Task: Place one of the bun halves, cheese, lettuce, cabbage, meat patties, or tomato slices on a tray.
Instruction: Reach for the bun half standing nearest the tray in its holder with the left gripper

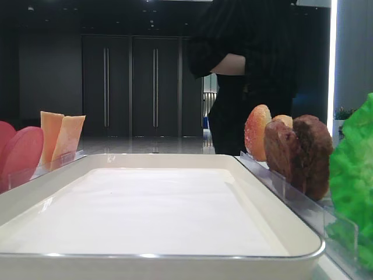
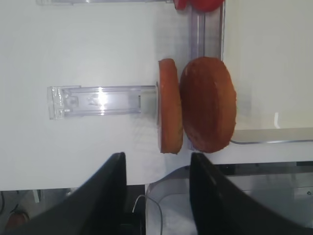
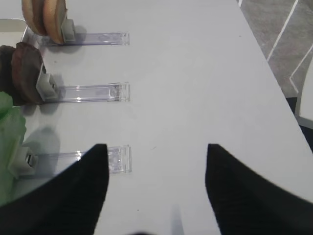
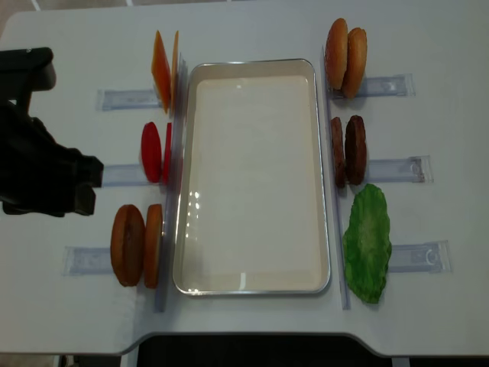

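The white tray (image 4: 252,69) lies empty mid-table. Left of it stand cheese (image 4: 163,65), red tomato slices (image 4: 155,151) and two bun halves (image 4: 136,245). To its right are two more bun halves (image 4: 345,57), meat patties (image 4: 348,149) and lettuce (image 4: 367,241). No cabbage shows. My left gripper (image 2: 156,164) is open and empty, its tips just short of the near bun halves (image 2: 195,110), over the table's left side. My right gripper (image 3: 156,154) is open over bare table, right of the lettuce (image 3: 10,142) and patties (image 3: 24,73).
Clear plastic rails (image 4: 390,170) hold each food upright on both sides of the tray. My left arm (image 4: 42,172) hangs dark over the table's left side. A person in black (image 1: 250,70) stands behind the table. The table's edge (image 3: 264,54) runs at the right.
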